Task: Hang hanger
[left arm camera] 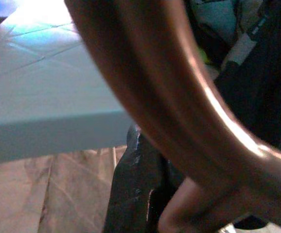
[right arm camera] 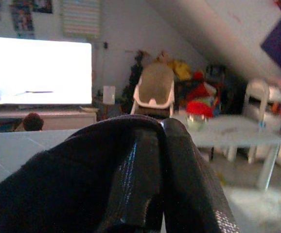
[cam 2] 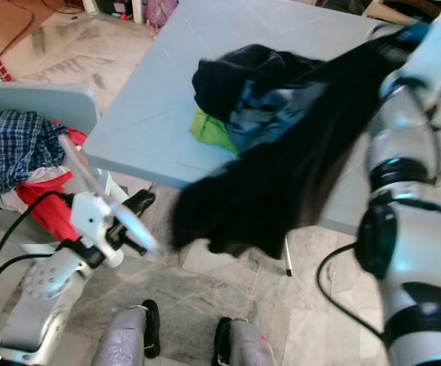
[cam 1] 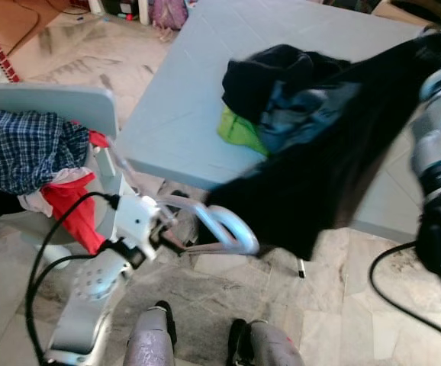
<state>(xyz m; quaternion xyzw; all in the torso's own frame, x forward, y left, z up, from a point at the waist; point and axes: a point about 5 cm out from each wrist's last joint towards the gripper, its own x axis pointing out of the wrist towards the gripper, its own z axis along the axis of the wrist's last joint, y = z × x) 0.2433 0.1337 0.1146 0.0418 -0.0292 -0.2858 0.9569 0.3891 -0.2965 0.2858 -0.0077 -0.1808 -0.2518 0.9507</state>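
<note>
Two claws were at work: the left claw was clamped on a pale hanger near the bench edge, while the right claw pinched a black garment lifted off the pile. Stiff, light and probably slippery, the hanger suits a neck grip. Only the right wrist view showed fabric nipped between closed fingers.

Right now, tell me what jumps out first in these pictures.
A long black garment hangs from the raised right gripper, pinched shut on the cloth, draping over the pale blue table's front edge. Lower left, the left gripper holds a pale hanger towards it. A chair heaped with plaid and red clothes stands at the left.
</note>
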